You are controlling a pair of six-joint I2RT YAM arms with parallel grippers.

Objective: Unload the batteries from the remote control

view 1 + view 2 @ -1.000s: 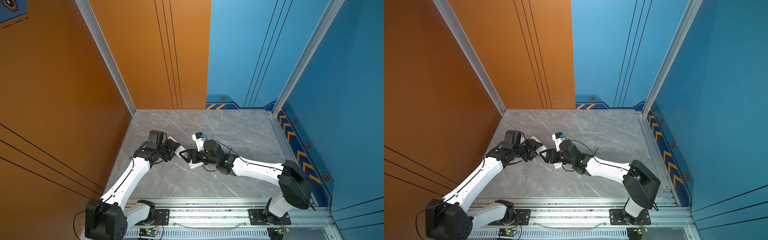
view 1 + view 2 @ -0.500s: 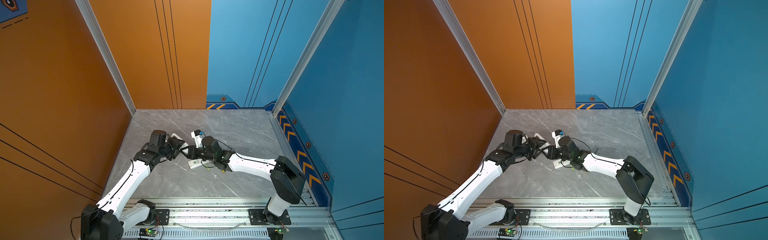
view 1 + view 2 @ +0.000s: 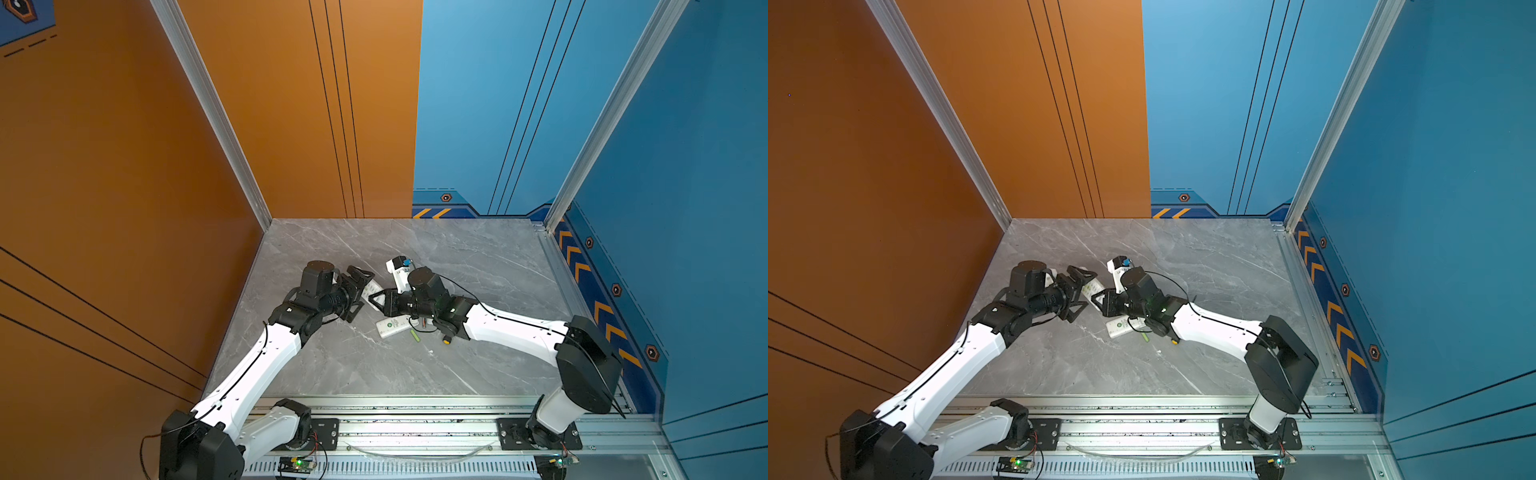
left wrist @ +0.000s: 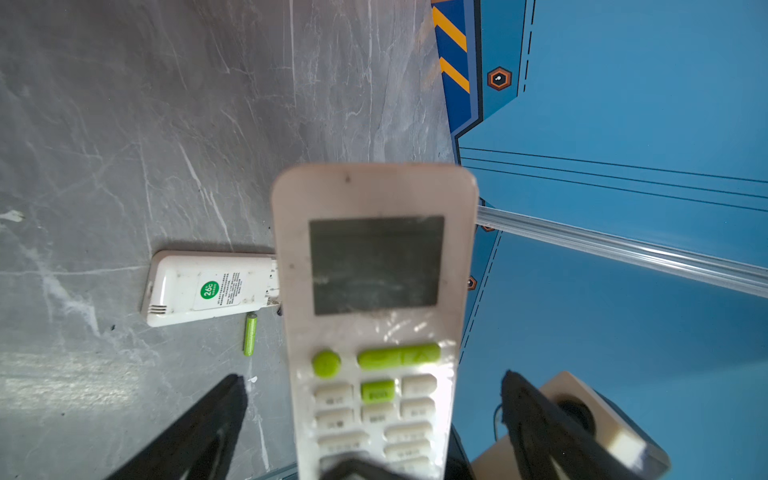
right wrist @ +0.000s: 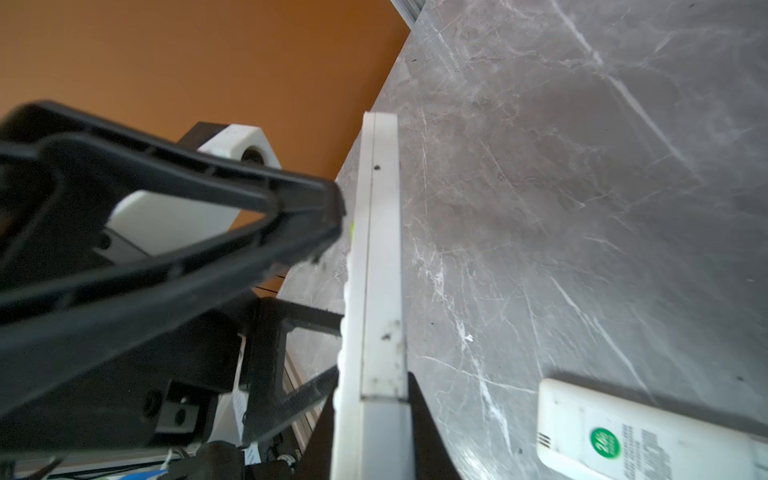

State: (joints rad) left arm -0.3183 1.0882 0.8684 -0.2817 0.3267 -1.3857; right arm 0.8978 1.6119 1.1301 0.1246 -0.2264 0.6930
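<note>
handover at mid-table: the left gripper [image 4: 374, 380], which held the remote [image 4: 374, 266] a second ago, has sprung its fingers wide apart and now only flanks the keypad without touching it, while the right gripper [image 5: 374, 424] has closed and is clamped on the remote's button end, holding it off the table [image 3: 478, 257]. the switch suggests the right arm now carries the remote, freeing the left to go for the battery cover. one green battery [image 4: 249, 334] already lies on the table just beside a second remote [image 4: 208, 286], which lies face down. hidden: the held remote's back, so whether its cover is on or any cells remain inside cannot be told. the left wrist view shows only its face, the right wrist view only its thin side. in both top views the right arm covers part of the second remote, and any other batteries there are too small to make out.
</note>
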